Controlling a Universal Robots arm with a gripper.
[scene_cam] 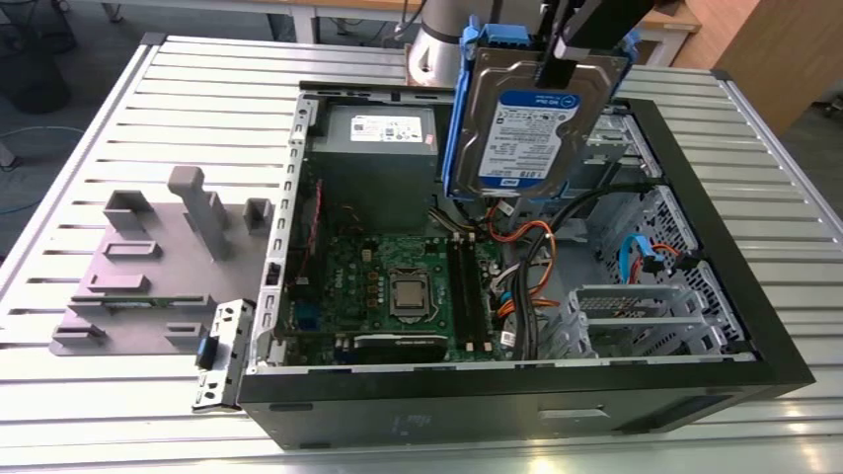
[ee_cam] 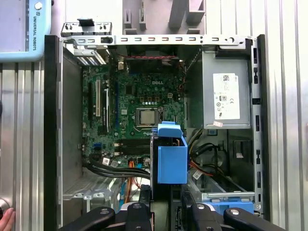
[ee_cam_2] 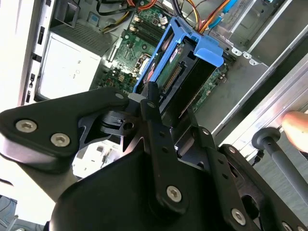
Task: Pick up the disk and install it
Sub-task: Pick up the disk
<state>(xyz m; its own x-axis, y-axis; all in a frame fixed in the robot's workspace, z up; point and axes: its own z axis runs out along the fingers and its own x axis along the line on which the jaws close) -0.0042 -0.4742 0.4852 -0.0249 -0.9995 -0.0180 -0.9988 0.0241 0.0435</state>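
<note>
Fingers (scene_cam: 555,71) clench the disk (scene_cam: 534,128) by its upper end in the exterior view, so it hangs upright in the air over the open case (scene_cam: 527,405), label toward the camera. It touches nothing but the gripper (scene_cam: 560,61). Its lower end hovers above the motherboard (scene_cam: 395,276), just beside the grey box (scene_cam: 375,163) on that box's exterior-view right. Holding one end probably leaves the rest of the blue carrier free to slide into a bay, and the height keeps it off the case walls and the cables (scene_cam: 527,247). The metal cage (scene_cam: 633,311) sits lower in the case, well apart from the disk, so the install looks not yet done.

In the second wrist view the two black fingers press on opposite broad faces of the disk (ee_cam_2: 178,72), which is pinched between them. The blue tab (ee_cam_2: 209,50) is at the held end, beside the gripper and facing up, away from the case interior, likely so the other end leads.

In the first wrist view the disk appears end-on, tab (ee_cam: 171,156) foremost, hanging above the motherboard (ee_cam: 139,101) with the grey box (ee_cam: 226,96) to one side. Part of a hand (ee_cam: 5,219) rests on the slatted table (ee_cam: 24,144) outside the case, well apart from the disk.
</note>
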